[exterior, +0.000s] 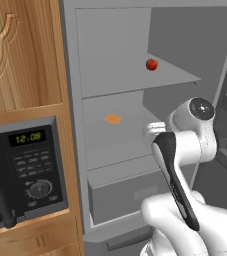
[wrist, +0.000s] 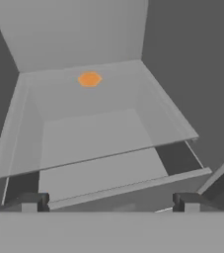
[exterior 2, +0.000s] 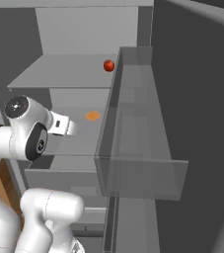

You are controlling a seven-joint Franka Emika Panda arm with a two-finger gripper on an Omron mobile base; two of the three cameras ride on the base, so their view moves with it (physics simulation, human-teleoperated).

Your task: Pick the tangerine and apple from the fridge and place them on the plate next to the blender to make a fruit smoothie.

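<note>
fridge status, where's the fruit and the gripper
Gripper open, empty, facing the middle shelf. Apple on upper shelf. Orange patch at shelf's back. Nothing blocking.

The only readable writing is the green digital readout "12:08" on the small dark display [exterior: 27,137] at the top of the control panel of the black microwave oven [exterior: 20,175] set into the wooden cabinetry, well to the left of the gripper and outside the grey fridge it reaches into; the rows of small grey buttons [exterior: 29,167] and the round dial [exterior: 39,189] beneath that display carry marks too small and blurred to read.
</note>
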